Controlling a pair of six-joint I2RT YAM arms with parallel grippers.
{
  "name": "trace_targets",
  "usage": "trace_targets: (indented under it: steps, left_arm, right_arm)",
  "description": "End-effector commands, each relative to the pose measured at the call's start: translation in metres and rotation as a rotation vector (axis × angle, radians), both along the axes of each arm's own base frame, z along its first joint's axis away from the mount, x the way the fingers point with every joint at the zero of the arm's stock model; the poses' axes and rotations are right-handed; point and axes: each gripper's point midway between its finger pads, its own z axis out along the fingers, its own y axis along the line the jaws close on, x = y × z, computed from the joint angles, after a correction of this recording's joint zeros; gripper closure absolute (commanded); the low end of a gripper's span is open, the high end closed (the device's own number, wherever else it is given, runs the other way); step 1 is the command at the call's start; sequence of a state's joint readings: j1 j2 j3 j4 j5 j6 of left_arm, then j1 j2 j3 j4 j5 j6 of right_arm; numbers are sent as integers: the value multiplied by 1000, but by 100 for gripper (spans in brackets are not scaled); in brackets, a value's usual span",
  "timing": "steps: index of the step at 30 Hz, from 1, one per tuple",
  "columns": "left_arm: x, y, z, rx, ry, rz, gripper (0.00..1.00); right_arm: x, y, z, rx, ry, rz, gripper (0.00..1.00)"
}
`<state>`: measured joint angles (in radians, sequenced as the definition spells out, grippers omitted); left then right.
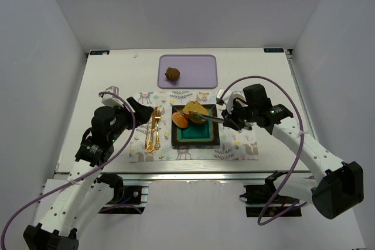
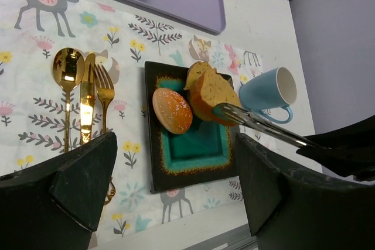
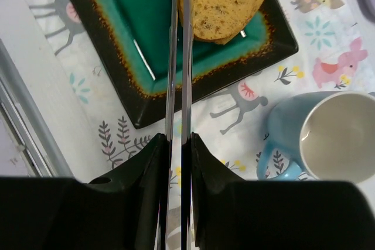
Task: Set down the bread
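Right end effector [image 3: 177, 141]: fingers pressed together on the handle end of metal tongs [image 3: 179, 57], positioned right of the plate [image 1: 196, 143]. The tong blades are nearly closed, with their tips at the two bread slices [image 2: 214, 92]. The slices overlap and stand tilted over the middle of the plate's far part; whether they rest on it cannot be told. Roll [image 2: 172, 110]: lying at the plate's left edge, just beside the slices. Left end effector [image 2: 174, 174]: fingers spread wide, holding nothing, left of the plate near the gold cutlery [image 2: 87, 95]. Blue cup [image 2: 266, 93]: upright, just right of the plate.
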<state>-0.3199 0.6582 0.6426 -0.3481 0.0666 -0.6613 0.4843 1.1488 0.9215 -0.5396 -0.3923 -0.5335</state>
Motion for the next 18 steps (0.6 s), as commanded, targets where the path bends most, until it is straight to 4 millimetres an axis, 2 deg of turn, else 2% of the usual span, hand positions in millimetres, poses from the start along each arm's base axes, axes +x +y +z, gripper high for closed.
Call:
trace_targets:
  steps: [1, 2, 3, 7, 12, 18]
  left_arm:
    - [1, -2, 10, -5, -33, -16, 9]
    - [1, -2, 10, -3, -34, -16, 9]
    - [1, -1, 10, -2, -34, -13, 9]
    - [-1, 0, 10, -4, -35, -6, 9]
    - [-5, 2, 10, -12, -38, 1, 9]
    - [-5, 3, 12, -7, -40, 6, 9]
  right_arm:
    - [-1, 6, 11, 19, -60, 54, 81]
    - [-2, 6, 11, 19, -62, 61, 78]
    - [-5, 7, 10, 14, -60, 76, 69]
    - [-7, 6, 8, 10, -63, 92, 55]
    - [-8, 10, 18, 41, -80, 99, 54]
    - [0, 15, 50, 120, -143, 46, 56]
